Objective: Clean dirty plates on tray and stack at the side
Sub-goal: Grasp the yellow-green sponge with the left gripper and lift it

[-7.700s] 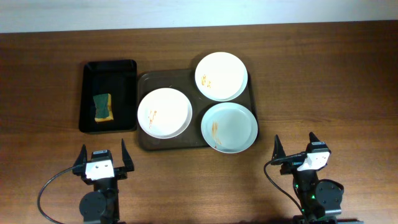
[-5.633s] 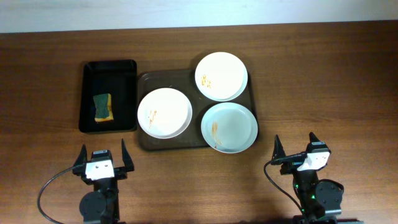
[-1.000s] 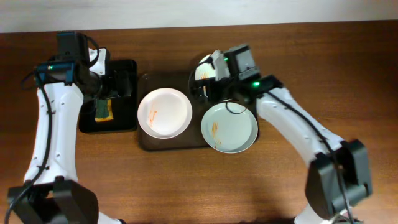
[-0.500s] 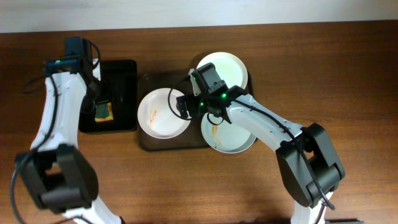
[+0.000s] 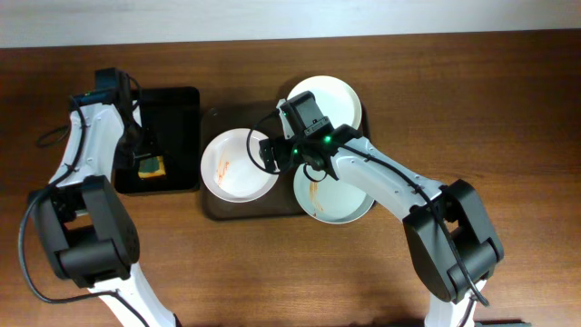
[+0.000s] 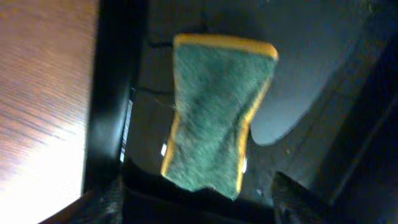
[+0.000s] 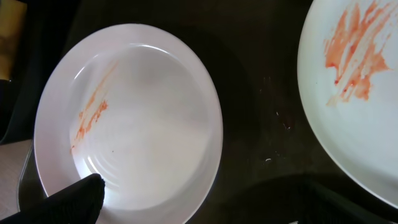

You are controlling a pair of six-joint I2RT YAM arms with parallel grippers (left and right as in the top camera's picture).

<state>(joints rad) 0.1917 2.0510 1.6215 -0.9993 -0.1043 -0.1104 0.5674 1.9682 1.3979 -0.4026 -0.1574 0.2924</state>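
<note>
Left gripper (image 5: 142,145): wide apart over sponge (image 6: 214,112) in black tray (image 5: 182,100), holding nothing. Right gripper (image 5: 270,153): apart, empty, over left white plate (image 7: 137,118), right rim. Far white plate (image 5: 331,100) and blue plate (image 5: 331,202) share brown tray (image 5: 222,207).

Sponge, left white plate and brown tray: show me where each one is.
sponge (image 6: 214,112): left wrist view, middle of its green face.
left white plate (image 7: 143,124): right wrist view, centre of its well.
brown tray (image 5: 231,116): overhead view, bare floor near its top-left corner.
</note>
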